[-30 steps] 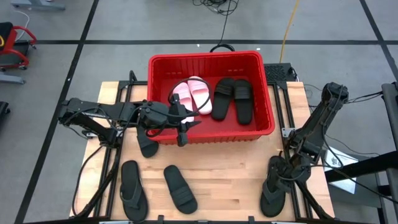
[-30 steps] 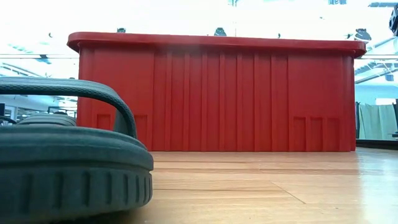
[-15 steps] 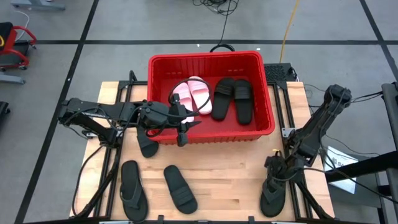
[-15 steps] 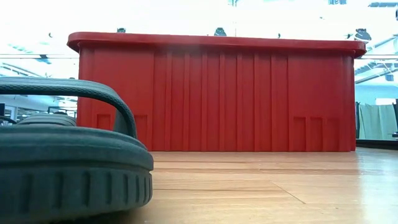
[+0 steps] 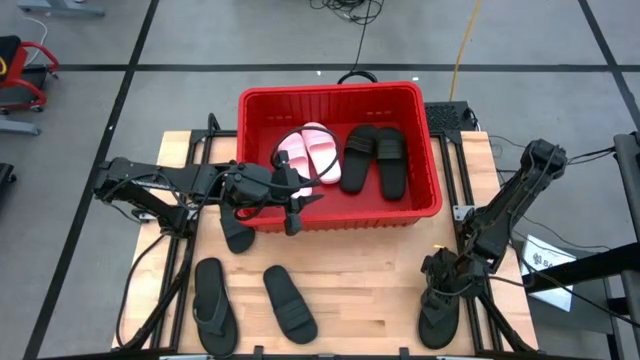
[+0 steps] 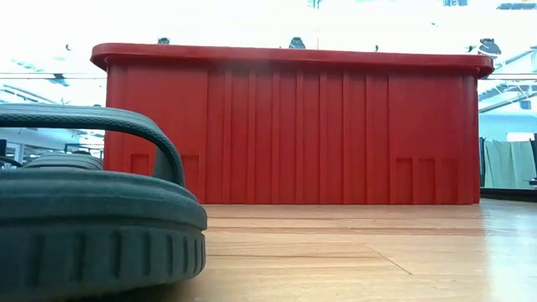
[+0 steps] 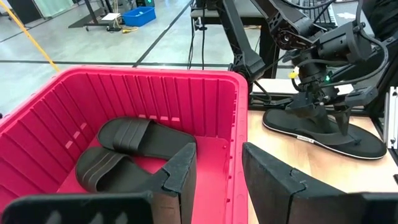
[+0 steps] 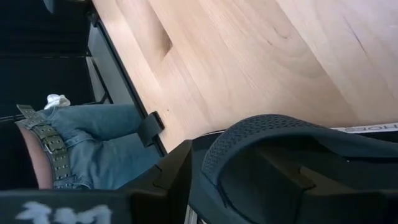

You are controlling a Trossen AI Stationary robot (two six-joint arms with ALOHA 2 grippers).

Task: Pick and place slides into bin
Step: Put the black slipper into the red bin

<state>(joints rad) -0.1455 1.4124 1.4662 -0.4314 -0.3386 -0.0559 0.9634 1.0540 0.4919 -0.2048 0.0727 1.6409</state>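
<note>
Black thong flip-flop [image 5: 440, 315], ribbed strap

The left pincer [image 5: 297, 207] hangs over the near wall of the bin [image 5: 340, 222], fingers parted, with that wall directly beneath it. Beyond it, inside the bin, a black pair of slides [image 5: 375, 158] and a pink pair [image 5: 308, 152] cover much of the floor; red floor shows between them. Below and behind it a black slide [image 5: 236, 233] lies against the bin's outer wall. The right pincer [image 5: 447, 285] is low at a black flip-flop [image 5: 440, 315] near the bench [image 5: 370, 290] corner; its fingers straddle the strap. Toward the left pincer from there the bench is bare wood as far as two further sandals [image 5: 250, 305].
</note>
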